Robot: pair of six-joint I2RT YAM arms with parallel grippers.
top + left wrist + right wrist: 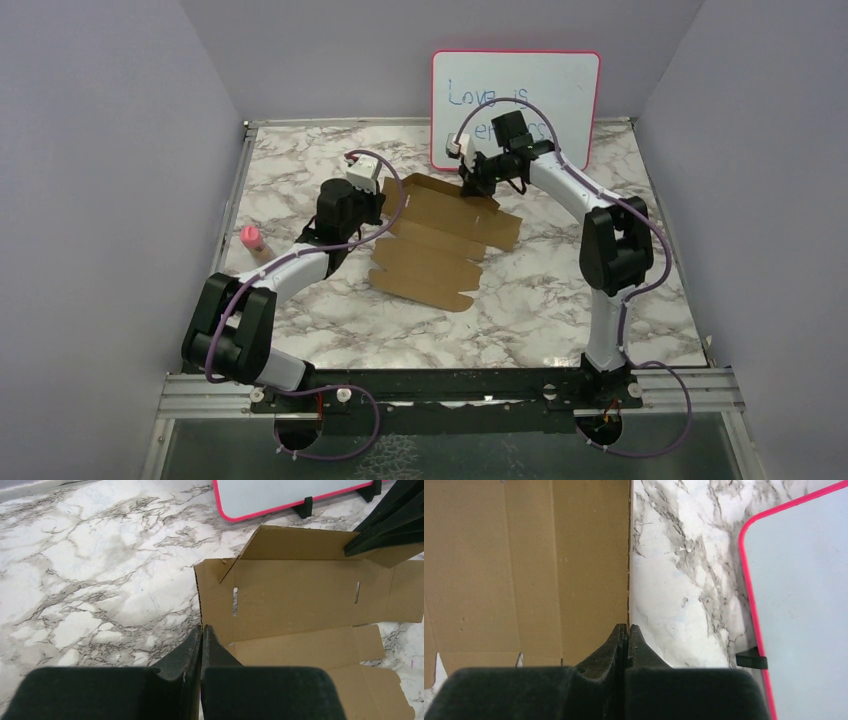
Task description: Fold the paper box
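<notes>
The paper box (440, 245) lies as a mostly flat die-cut sheet in the middle of the marble table (560, 300), just in front of the pink-framed whiteboard (515, 100). Its far panel runs roughly left to right across the table, a little skewed, and that panel is what the fold turns on.

The right gripper (628, 627) sits at the panel's far edge. Its jaws are clenched, and the cardboard's cut edge runs straight into the seam between them, so it is pinching the sheet there. From this gripper the rest of the sheet lies toward the arm bases, so I judge the flap must swing up and toward the near side.

The left gripper (201, 630) is at the sheet's left end. It too is clamped tight, with the corrugated edge of the left side flap meeting its tips (it looks like a grip on that flap, though the contact itself is hidden). Each arm is nearest its own end.

In the left wrist view the far flap already stands tilted up. From above, both sets of fingertips hide under their wrists, the right arm covers part of the whiteboard's writing, and the sheet's near flaps are cut off in the wrist views.
</notes>
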